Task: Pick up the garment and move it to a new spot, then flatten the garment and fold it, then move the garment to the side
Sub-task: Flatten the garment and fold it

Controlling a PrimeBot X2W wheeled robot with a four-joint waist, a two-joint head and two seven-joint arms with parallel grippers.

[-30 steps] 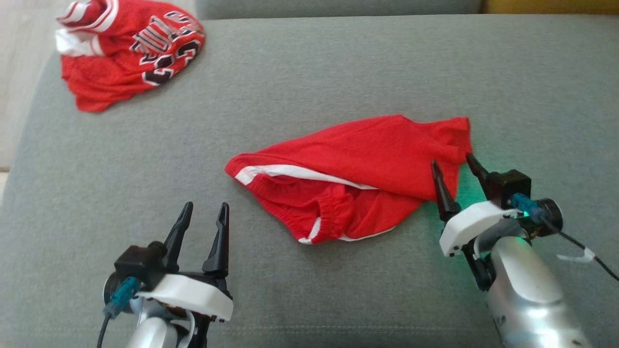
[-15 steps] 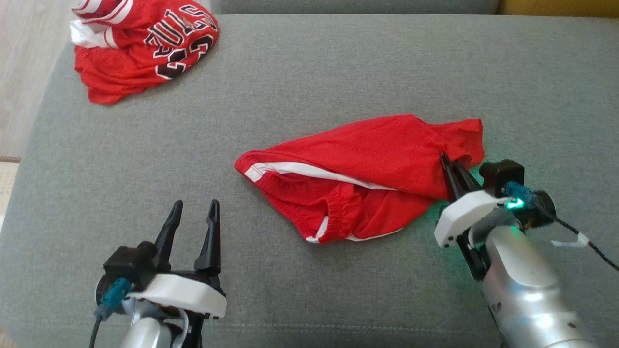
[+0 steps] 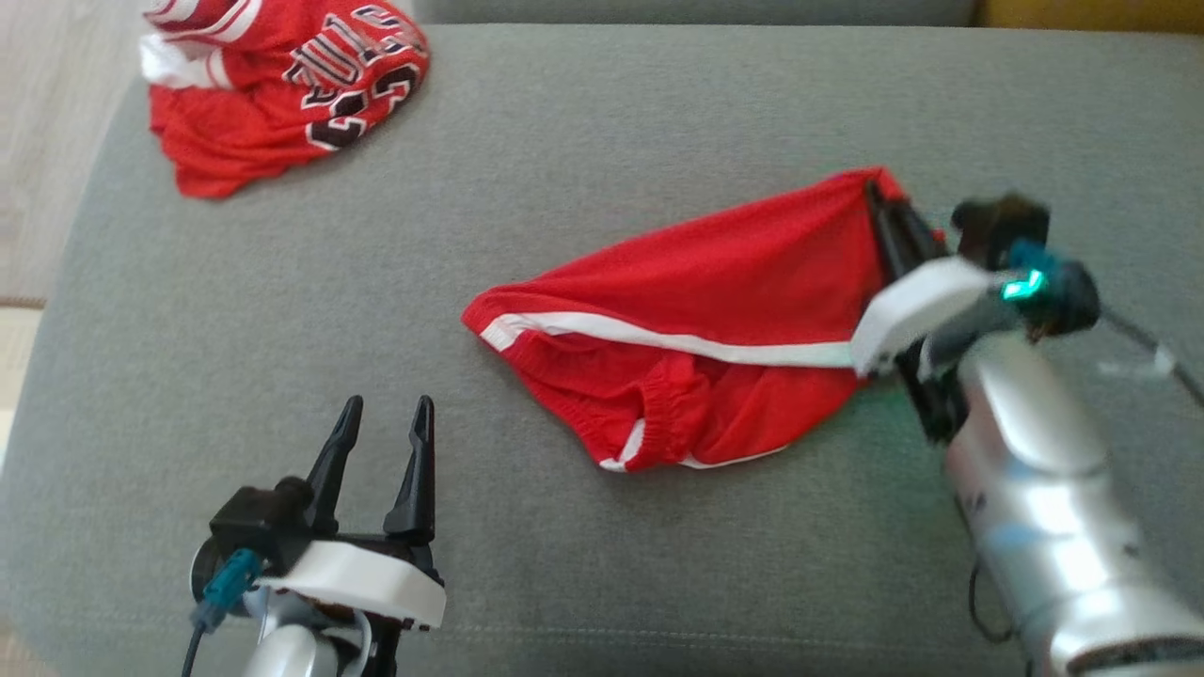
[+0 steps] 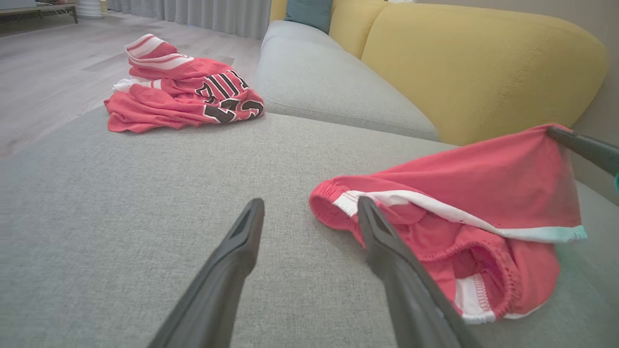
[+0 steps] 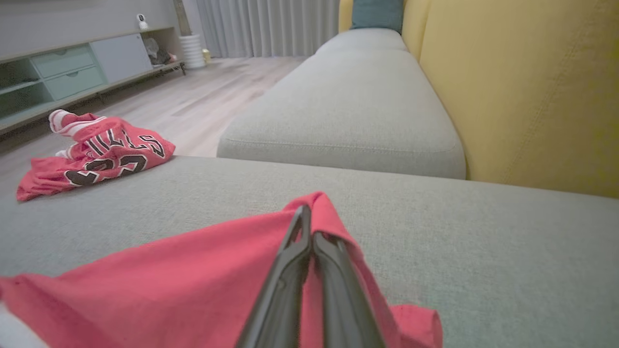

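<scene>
The right gripper (image 5: pixel 307 212) has its two fingers pressed together with no gap, pinching a corner of a red cloth (image 3: pixel 715 273). That corner folds over the fingertips, so in the right wrist view the very tips are partly wrapped in red. In the head view this gripper is blurred and its outline is hard to trace. The pinched corner is held up off the sofa seat (image 3: pixel 658 122), and the cloth slopes down from it to a gathered elastic edge that rests on the grey cushion. A white stripe runs along the cloth, and its right end passes behind the gripper's white housing. In the right wrist view the cloth is cut off at the lower left.

The left gripper (image 3: pixel 388 406) holds its fingers wide apart with nothing between them. It sits low over the near edge of the seat, apart from the cloth in the head view. Its arm is cut off by the bottom edge.

The jersey (image 3: pixel 273 94) lies crumpled at the far left corner of the seat, well apart from both grippers. Its black lettering is folded and only partly readable, and the head view clips its top. A yellow backrest (image 4: pixel 483 63) rises behind the seat, with wooden floor (image 4: pixel 48 72) beyond the jersey.
</scene>
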